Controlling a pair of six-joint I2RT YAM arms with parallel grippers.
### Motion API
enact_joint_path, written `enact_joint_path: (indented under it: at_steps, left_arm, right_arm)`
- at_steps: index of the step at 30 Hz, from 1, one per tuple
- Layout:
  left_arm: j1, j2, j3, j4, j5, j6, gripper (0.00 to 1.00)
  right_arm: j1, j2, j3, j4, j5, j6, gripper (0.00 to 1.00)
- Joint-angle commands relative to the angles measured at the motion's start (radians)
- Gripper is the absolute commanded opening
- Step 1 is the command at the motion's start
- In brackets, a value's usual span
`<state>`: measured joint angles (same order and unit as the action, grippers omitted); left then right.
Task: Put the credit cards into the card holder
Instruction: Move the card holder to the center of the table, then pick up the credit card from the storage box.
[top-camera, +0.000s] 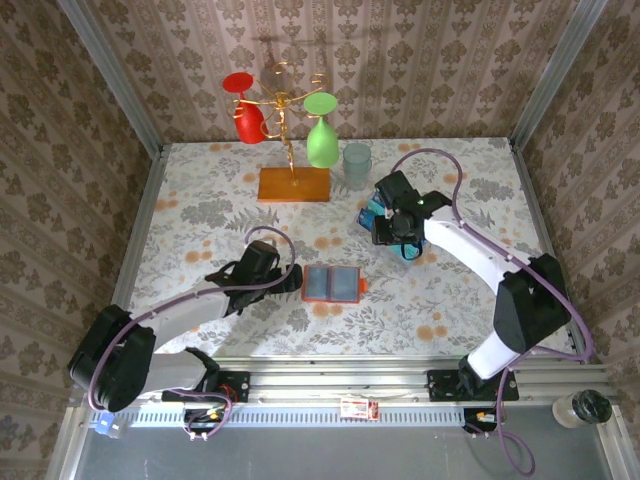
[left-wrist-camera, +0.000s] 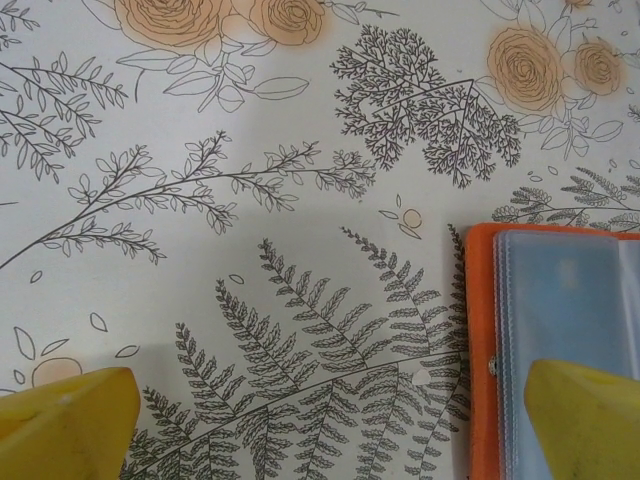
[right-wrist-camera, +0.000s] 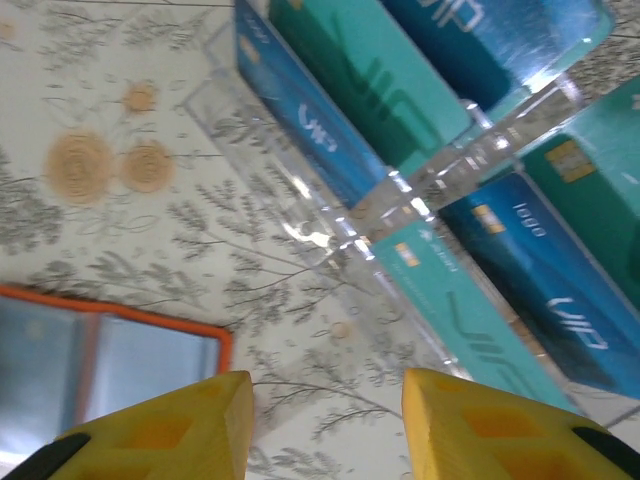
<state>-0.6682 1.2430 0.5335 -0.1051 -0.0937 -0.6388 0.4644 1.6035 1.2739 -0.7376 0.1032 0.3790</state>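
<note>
Just beside left jaws, spread wide, empty: card holder (top-camera: 332, 284); right jaws half parted, empty, over credit cards (right-wrist-camera: 400, 90)

Blue and teal credit cards (right-wrist-camera: 540, 270), orange-red card holder (top-camera: 332, 284), floral-patterned tablecloth (top-camera: 200, 205).

Card holder (top-camera: 332, 284) left of credit cards (top-camera: 373, 216)

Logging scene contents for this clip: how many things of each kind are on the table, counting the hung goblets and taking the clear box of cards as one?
Goblets: 2 (red goblet, green goblet)
Tumbler: 1
Wire stand: 1
Card holder: 1
Clear box of cards: 1
Total: 6
</note>
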Motion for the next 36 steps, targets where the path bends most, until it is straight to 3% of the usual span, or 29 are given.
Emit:
enact_joint_path:
  at_steps: [1, 11, 21, 36]
  left_arm:
    - [-0.001, -0.004, 0.031, -0.029, -0.005, 0.031, 1.0]
    - [-0.007, -0.02, 0.024, -0.012, 0.003, 0.028, 1.0]
    - [-0.009, -0.027, 0.0, 0.026, 0.011, -0.004, 1.0]
    - [-0.015, -0.045, -0.005, 0.002, -0.007, 0.022, 1.0]
  right_arm:
    - [-0.004, 0.052, 0.041, -0.091, 0.139, -0.067, 0.44]
    - [-0.004, 0.128, 0.066, -0.109, 0.279, -0.129, 0.42]
    - [-0.004, 0.195, 0.065, -0.095, 0.267, -0.145, 0.39]
    - [-0.004, 0.168, 0.025, -0.071, 0.195, -0.161, 0.09]
